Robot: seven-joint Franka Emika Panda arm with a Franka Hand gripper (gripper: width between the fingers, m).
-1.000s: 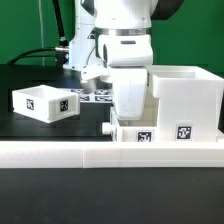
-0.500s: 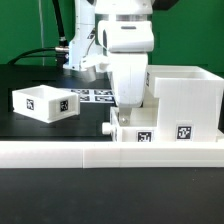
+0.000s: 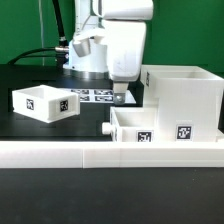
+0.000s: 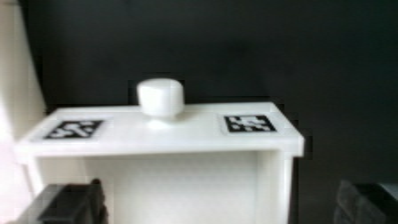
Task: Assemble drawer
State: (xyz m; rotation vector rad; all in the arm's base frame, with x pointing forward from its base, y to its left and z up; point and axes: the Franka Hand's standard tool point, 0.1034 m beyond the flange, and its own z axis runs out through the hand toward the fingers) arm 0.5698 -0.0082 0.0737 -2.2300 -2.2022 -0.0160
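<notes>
The gripper [image 3: 120, 96] hovered just above the small white open-topped plastic box [image 3: 132, 121], its fingers [image 4: 71, 203] spread wide and holding nothing. That box, with a rounded white knob [image 4: 160, 97] on its front, lay on the black desk [image 3: 40, 130] against the large white cube-shaped plastic casing [image 3: 190, 95]. How deep it sat inside could not be told. A second small white open-topped box [image 3: 45, 103] stood well apart. The likely risk was an off-centre push on the knobbed front, which would skew the box and jam it in the casing. Fingers coming down onto the knob could also tip it.
</notes>
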